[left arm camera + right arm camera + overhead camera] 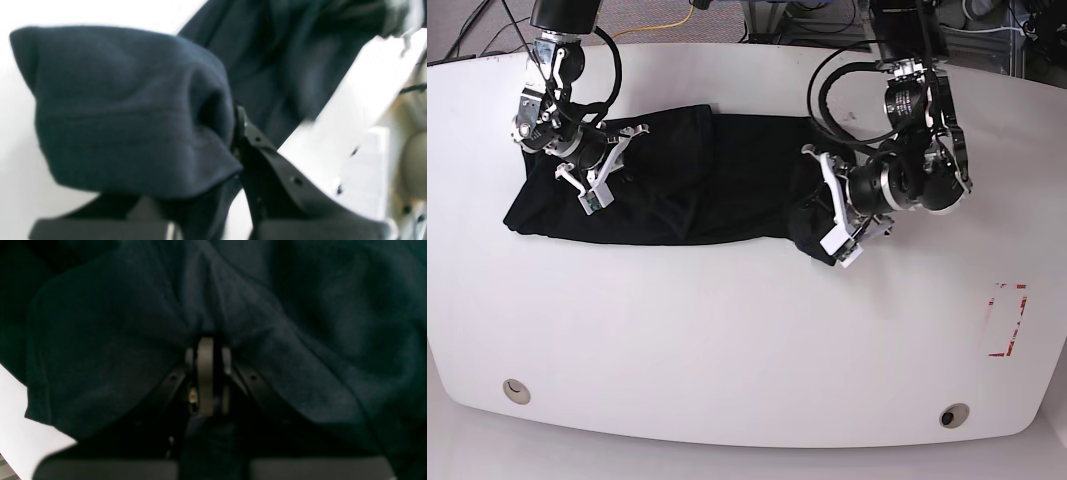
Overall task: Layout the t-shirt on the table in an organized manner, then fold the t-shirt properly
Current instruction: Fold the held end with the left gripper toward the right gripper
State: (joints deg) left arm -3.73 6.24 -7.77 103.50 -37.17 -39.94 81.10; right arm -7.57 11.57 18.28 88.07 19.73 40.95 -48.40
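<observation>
In the base view, the right gripper (577, 170) sits over the left part of the t-shirt (667, 180), low against the cloth near the garment's upper left edge. Its own wrist view shows the two fingers pressed together on a pinch of dark fabric, which bunches and fans out from the fingertips; a sliver of white table (20, 426) shows at the lower left of that view.

The t-shirt lies across the upper middle of the table (727, 340) as a long, rumpled black band running from the left side toward the centre-right, its lower edge roughly straight and its left end spreading wider. It is not laid out flat.

At the right end of the band, the left gripper (827, 215) holds a bundled fold of the cloth just off the garment's lower right corner. In the left wrist view, a thick rolled hem of the t-shirt (126, 110) hangs over one finger, and the jaws are closed on the fabric, with the rest of the shirt trailing away behind.

Further right on the table there is a red tape outline (1007, 320), well apart from the shirt. Two round metal grommets (954, 414) sit near the front edge, one at each side.
</observation>
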